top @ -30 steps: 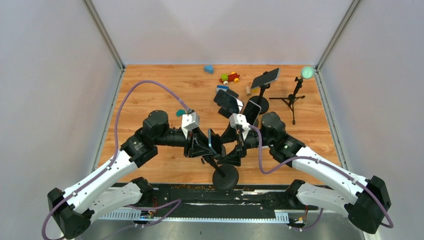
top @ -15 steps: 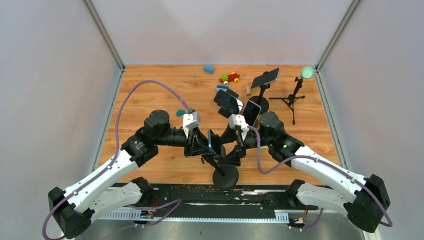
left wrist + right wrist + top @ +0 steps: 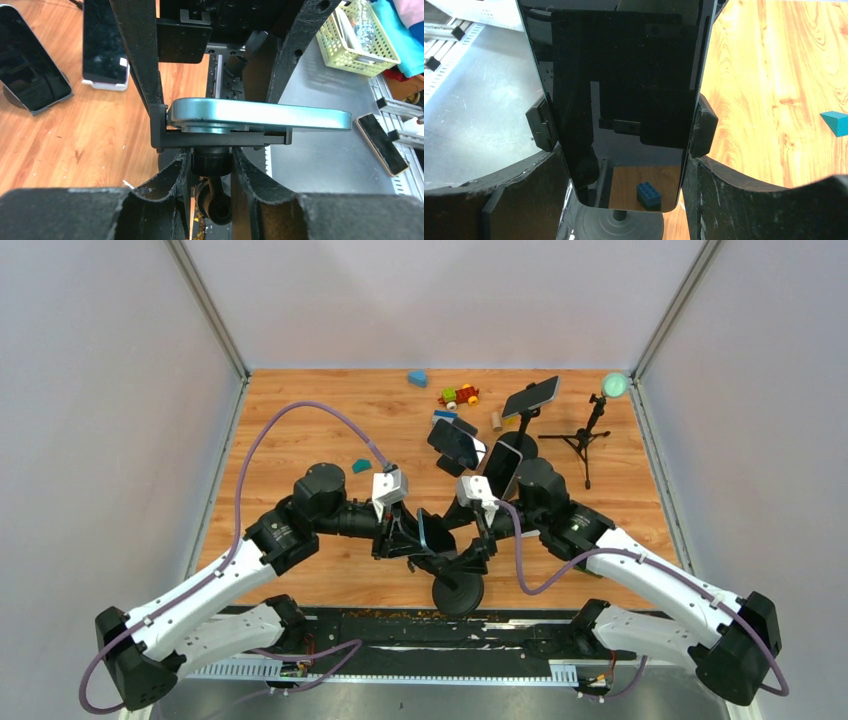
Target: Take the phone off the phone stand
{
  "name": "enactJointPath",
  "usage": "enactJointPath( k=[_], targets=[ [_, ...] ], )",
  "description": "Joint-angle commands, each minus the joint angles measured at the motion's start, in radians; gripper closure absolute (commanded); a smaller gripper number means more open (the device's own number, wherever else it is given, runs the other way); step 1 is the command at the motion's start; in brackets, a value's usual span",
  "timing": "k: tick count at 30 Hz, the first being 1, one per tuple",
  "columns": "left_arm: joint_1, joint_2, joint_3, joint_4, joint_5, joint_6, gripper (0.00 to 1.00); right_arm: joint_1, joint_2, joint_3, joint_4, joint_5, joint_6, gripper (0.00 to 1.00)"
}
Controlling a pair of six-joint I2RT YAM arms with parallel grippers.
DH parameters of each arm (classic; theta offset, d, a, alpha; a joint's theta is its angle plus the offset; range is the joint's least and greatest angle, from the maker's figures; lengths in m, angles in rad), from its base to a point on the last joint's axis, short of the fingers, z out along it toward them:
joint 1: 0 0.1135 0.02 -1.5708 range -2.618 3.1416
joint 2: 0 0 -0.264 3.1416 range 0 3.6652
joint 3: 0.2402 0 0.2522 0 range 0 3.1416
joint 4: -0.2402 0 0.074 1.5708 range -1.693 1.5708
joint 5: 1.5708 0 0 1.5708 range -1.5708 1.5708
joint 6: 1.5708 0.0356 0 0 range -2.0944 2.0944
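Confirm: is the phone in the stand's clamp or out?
In. Left wrist view shows the light-blue phone seated in the black stand clamp; right wrist view shows it pinching both edges.

phone [image 3: 619, 100]: glossy black glass face, smooth satin metal edge. phone stand [image 3: 702, 125] clamp: matt black plastic. fingers [image 3: 162, 192]: rough matt black. counter [image 3: 300, 410]: smooth grained wood.
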Motion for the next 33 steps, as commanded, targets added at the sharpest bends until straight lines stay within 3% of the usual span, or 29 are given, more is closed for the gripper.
enactJointPath(
  k=[1, 14, 26, 33],
  targets=[
    [-0.120, 0.011, 0.121, 0.196, 0.141, -0.073, 1.00, 0.017, 0.036, 0.103, 0.062, 0.077, -0.176, 1.00],
    [-0.236, 0.049, 0.163, 0.270, 0.140, -0.125, 1.00, -0.036, 0.104, 0.175, 0.010, 0.079, -0.246, 1.00],
    [-0.273, 0.068, 0.193, 0.254, 0.125, -0.112, 1.00, -0.070, 0.150, 0.195, -0.002, 0.063, -0.274, 1.00],
    [-0.273, 0.010, 0.198, 0.123, -0.098, -0.008, 1.00, -0.045, 0.074, 0.159, 0.009, 0.007, -0.230, 1.00]
  ],
)
